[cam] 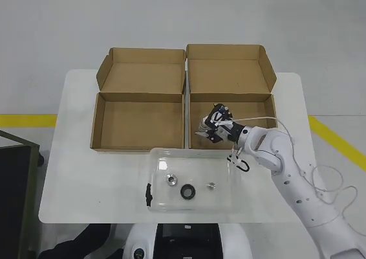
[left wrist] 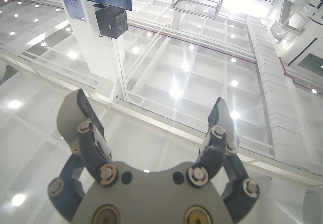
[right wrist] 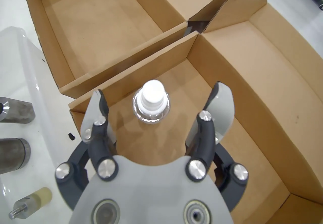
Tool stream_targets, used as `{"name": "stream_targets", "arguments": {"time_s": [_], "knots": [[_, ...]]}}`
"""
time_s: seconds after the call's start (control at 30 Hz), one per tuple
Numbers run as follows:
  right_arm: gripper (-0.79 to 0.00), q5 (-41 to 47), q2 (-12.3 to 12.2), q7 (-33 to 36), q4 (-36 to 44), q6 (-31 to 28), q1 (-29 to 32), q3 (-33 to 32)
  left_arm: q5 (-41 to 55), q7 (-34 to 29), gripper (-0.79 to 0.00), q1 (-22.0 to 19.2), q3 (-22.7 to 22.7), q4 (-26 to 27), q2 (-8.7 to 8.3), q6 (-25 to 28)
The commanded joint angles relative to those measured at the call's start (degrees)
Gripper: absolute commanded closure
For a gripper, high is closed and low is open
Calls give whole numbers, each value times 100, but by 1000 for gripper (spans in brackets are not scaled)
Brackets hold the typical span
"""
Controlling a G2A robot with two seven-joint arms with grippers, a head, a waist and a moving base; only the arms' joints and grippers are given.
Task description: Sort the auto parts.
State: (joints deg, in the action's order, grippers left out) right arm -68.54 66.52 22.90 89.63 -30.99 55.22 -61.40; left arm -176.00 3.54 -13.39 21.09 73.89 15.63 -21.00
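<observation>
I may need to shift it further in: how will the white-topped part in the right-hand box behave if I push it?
The white-topped part stands upright in the cardboard box, so a high push may tip it. Its round body would probably roll once down. The shiny clear body hints at a slippery hold for the jaws.

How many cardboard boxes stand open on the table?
2. The left box is empty as far as visible. The right box stands next to it and holds a white-capped part, below the open right tool. Both are behind the clear tray.
</observation>
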Motion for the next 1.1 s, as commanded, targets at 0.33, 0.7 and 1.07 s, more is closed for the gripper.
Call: {"name": "stream_targets", "arguments": {"time_s": [0.33, 0.7, 1.07], "knots": [[-785, 169, -234, 495, 1631, -817, 799, -740, 0, 0, -785, 0, 0, 0, 0, 0], [-785, 220, -412, 1000, 2615, -1735, 1552, -962, 0, 0, -785, 0, 0, 0, 0, 0], [-785, 19, -554, 1138, 3021, -2235, 2147, -1057, 0, 0, -785, 0, 0, 0, 0, 0]]}}
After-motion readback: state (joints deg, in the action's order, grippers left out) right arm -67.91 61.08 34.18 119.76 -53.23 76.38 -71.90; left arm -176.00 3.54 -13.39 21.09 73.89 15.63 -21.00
